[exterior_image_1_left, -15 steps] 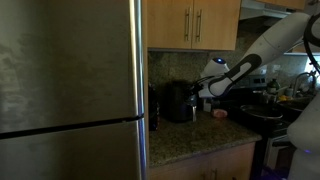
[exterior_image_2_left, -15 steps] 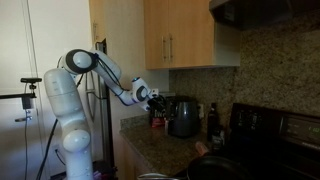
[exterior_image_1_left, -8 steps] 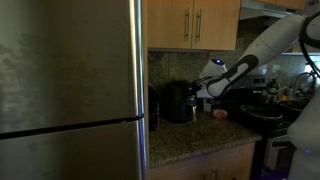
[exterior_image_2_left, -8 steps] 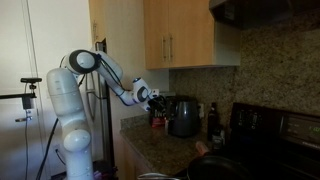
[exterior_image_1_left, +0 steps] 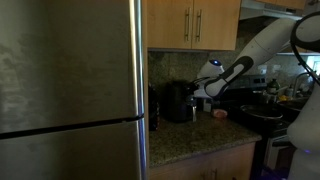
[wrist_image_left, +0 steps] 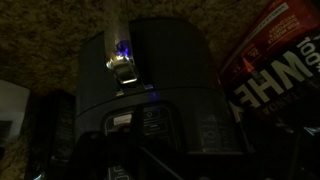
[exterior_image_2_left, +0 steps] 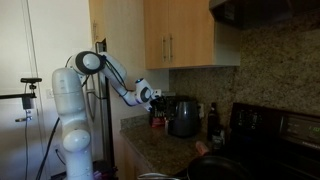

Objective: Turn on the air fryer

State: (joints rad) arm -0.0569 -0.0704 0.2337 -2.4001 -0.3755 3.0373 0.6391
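Observation:
The air fryer [exterior_image_1_left: 180, 101] is a squat black box on the granite counter under the wooden cabinets, and it also shows in an exterior view [exterior_image_2_left: 183, 117]. In the wrist view the air fryer [wrist_image_left: 150, 70] fills the middle, dark, with a small blue-lit spot on its top front and faint panel markings below. My gripper [exterior_image_1_left: 201, 90] hangs close beside the fryer's upper part, and in an exterior view my gripper [exterior_image_2_left: 156, 97] is just short of it. The jaws are fully open.
A tall steel fridge [exterior_image_1_left: 70, 90] fills the near side. A narrow dark object [exterior_image_1_left: 153, 107] stands next to the fryer. A black range with pots [exterior_image_1_left: 262, 115] lies beyond. A red packet [wrist_image_left: 275, 60] sits beside the fryer.
The arm has shifted slightly, bringing the gripper a touch closer to the air fryer. Nothing else has moved.

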